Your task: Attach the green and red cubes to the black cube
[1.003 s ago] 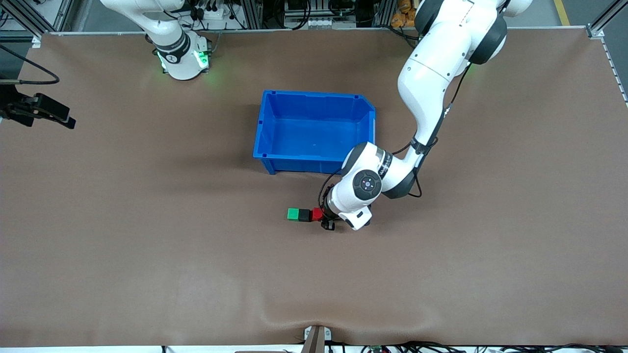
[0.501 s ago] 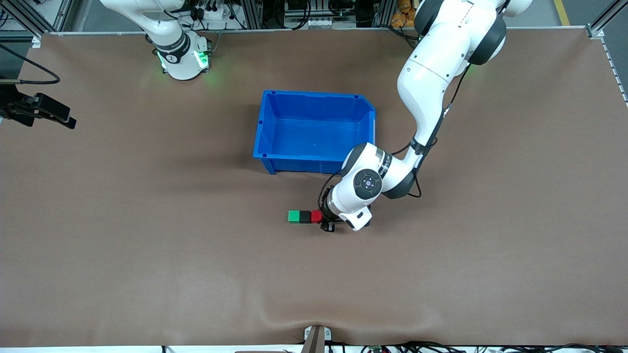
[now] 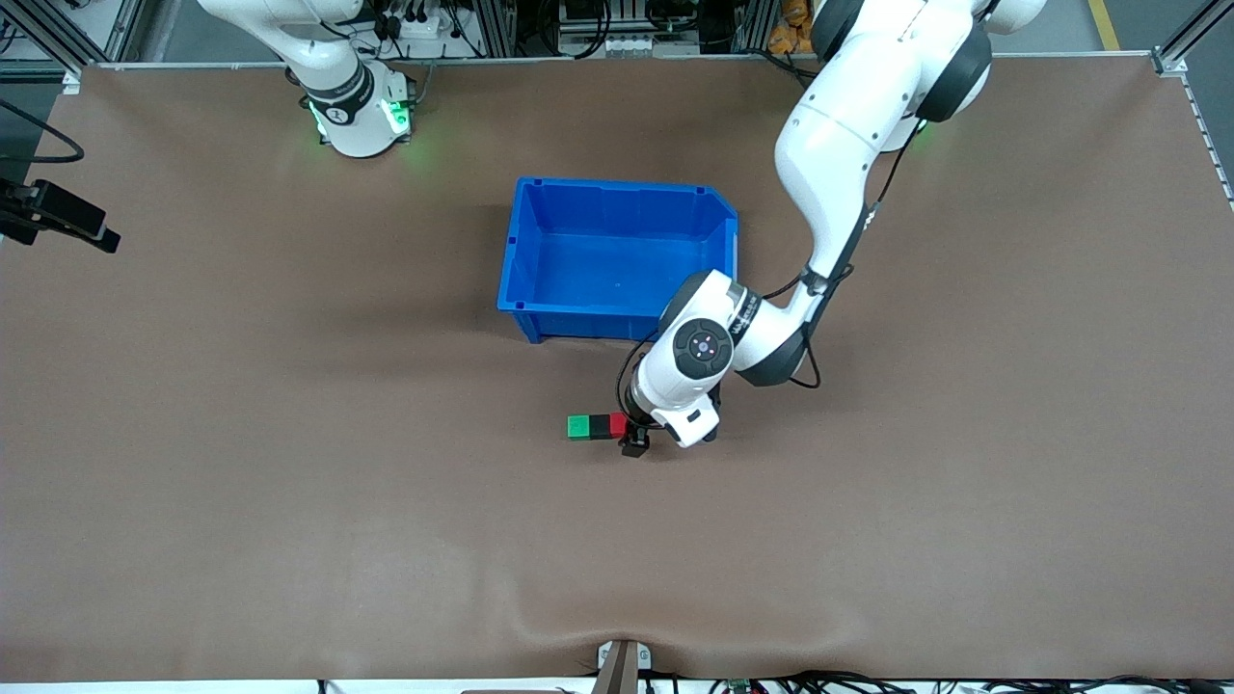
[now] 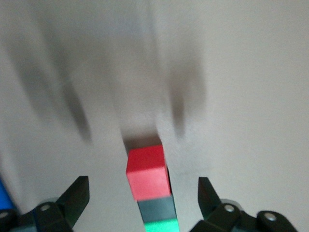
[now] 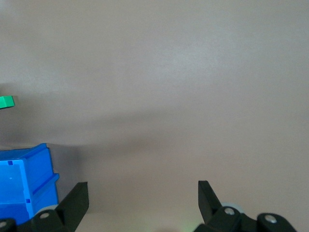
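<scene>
The green cube (image 3: 578, 426), the black cube (image 3: 599, 426) and the red cube (image 3: 618, 424) lie in one touching row on the table, nearer to the front camera than the blue bin. In the left wrist view the red cube (image 4: 146, 172) lies at the end of the row, then the black cube (image 4: 157, 209), then the green cube (image 4: 161, 226). My left gripper (image 3: 631, 436) (image 4: 143, 188) is open over the red end, its fingers standing wide apart on either side and touching nothing. My right gripper (image 3: 92, 231) (image 5: 143, 188) waits open and empty at the right arm's end of the table.
The blue bin (image 3: 525, 289) stands empty in the middle of the table, toward the robots' bases from the cubes. In the right wrist view a corner of the bin (image 5: 29, 179) and the green cube (image 5: 7, 101) show far off. Brown cloth covers the table.
My left gripper has opened and let go of the red cube, and the arm has risen a little. The right gripper has shifted slightly toward the table's edge.
</scene>
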Tool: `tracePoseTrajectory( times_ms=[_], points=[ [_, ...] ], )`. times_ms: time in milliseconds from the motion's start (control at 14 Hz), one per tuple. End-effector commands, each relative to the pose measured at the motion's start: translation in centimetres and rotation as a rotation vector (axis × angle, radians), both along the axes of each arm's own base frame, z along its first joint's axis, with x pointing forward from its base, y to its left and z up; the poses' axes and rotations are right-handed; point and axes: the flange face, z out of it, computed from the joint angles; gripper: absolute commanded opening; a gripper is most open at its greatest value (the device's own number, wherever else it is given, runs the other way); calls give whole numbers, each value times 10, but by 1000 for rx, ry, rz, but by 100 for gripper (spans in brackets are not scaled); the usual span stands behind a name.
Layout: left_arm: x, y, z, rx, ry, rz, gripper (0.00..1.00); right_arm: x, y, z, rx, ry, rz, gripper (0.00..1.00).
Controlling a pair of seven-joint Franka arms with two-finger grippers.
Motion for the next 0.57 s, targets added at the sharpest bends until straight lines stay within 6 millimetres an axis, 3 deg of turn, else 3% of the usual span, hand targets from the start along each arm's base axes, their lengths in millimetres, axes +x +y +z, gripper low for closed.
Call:
tracePoseTrajectory(
  times_ms=[0,287,501],
  points=[
    [6,24,66,83,-25,-65,100,2,6,-1,5,15,6,100],
    [16,72,151,103,-39,-214,100,5,9,-10,7,41,16,100],
    [13,121,211,129,-7,-381,100,6,21,-15,8,61,37,100]
  ],
)
